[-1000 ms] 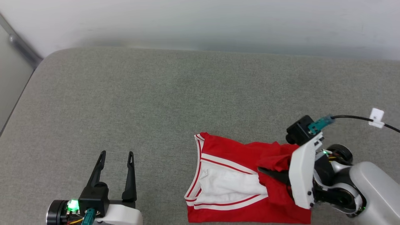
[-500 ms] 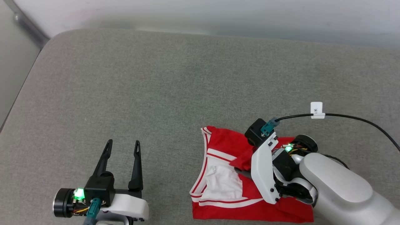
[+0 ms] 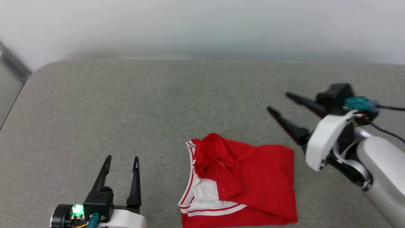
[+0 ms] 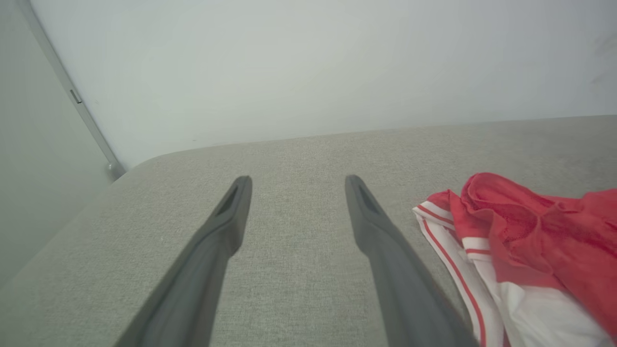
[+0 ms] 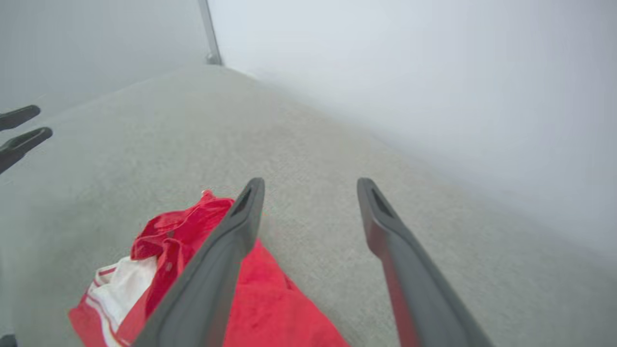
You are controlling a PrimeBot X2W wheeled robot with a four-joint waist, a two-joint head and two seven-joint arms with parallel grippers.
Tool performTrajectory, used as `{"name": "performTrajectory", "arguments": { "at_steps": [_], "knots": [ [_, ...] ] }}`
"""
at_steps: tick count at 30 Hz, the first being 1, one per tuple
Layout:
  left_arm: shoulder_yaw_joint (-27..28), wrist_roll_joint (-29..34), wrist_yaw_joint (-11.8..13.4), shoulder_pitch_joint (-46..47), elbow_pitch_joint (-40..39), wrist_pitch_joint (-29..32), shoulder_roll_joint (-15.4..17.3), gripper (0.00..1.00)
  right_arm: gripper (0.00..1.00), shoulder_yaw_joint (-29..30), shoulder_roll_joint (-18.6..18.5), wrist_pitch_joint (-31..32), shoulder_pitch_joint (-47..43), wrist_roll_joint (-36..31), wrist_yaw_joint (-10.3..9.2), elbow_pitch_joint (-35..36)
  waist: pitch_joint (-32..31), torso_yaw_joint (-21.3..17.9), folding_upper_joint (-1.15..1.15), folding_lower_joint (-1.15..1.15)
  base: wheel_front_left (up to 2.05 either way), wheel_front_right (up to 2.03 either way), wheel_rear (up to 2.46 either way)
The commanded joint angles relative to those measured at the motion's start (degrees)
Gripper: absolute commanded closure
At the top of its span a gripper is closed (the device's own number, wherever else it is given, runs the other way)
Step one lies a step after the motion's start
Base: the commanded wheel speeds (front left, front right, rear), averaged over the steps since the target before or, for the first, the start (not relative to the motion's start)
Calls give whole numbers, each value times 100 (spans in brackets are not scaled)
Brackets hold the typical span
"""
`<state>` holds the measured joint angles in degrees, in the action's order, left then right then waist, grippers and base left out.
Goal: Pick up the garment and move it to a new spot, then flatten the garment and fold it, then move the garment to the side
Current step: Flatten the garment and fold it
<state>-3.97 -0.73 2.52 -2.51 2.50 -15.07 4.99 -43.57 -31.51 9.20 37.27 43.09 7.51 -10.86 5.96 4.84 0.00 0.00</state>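
The garment (image 3: pixel 253 177) runs past the head view's lower edge; in the right wrist view, one finger (image 5: pixel 217 270) of the right gripper (image 5: pixel 311 188) hides part of it.

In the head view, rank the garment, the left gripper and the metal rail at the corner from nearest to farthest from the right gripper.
1. The garment, just below and left of the right gripper, apart from it.
2. The left gripper, low on the left side.
3. The metal rail, far off at the upper left corner.
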Motion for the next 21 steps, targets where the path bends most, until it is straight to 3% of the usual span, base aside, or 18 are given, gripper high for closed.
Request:
{"name": "performTrajectory", "arguments": {
  "at_steps": [1, 9, 15, 21],
  "knots": [
    [2, 29, 3, -92, -20, -12, 29, 0, 0, 388, 48, -440, -214, -361, -3, -18, -157, -163, 0, 0, 0, 0, 0],
    [22, 22, -2, -272, -50, -12, 76, 0, 0, 2532, 839, -2067, -1379, -2029, -3, -158, -397, -369, 0, 0, 0, 0, 0],
    [26, 4, -9, -379, -58, -12, 79, 0, 0, 3564, 1553, -2389, -2376, -2784, -3, 192, -530, -423, 0, 0, 0, 0, 0],
    [100, -42, 26, -467, -83, -12, 58, 0, 0, 4038, 2169, -2440, -3243, -3155, -3, 550, -590, -452, 0, 0, 0, 0, 0]
  ]
}}
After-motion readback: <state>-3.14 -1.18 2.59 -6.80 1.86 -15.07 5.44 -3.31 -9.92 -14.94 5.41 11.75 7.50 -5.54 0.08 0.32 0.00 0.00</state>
